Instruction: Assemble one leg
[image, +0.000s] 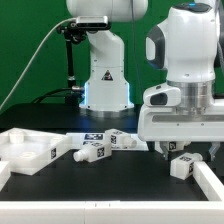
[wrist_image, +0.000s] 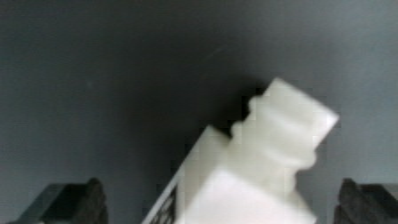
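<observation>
Exterior view: the dark counter (image: 120, 178) carries everything, and the white Franka arm (image: 190, 45) reaches down over its far side on the exterior view's right. On the exterior view's left lies the large flat white plastic panel (image: 28, 150). Near the middle sit other loose white tagged posts (image: 97, 148), well apart from the arm.

The two-finger claw (image: 188, 155) hangs low, its fingers straddling the leg (image: 182, 167), a small stubby white plastic post with black-and-white tag marks. The leg rests on the counter directly beneath the claw.

In the wrist view the claw (wrist_image: 217, 205) is released: both dark fingertips (wrist_image: 71, 200) stand wide of the leg (wrist_image: 249, 160), with counter showing between at least one tip and the plastic.

The step in hand looks like the pick-up of the leg, with the grasp not yet made. The leg appears to lie on its side. Its long axis runs slantwise across the gap between the fingers, neither along it nor square to it, and the narrower stepped end points away from the fingertips. The next move probably calls for turning the wrist to square the fingers to the leg's flat sides, then closing.
</observation>
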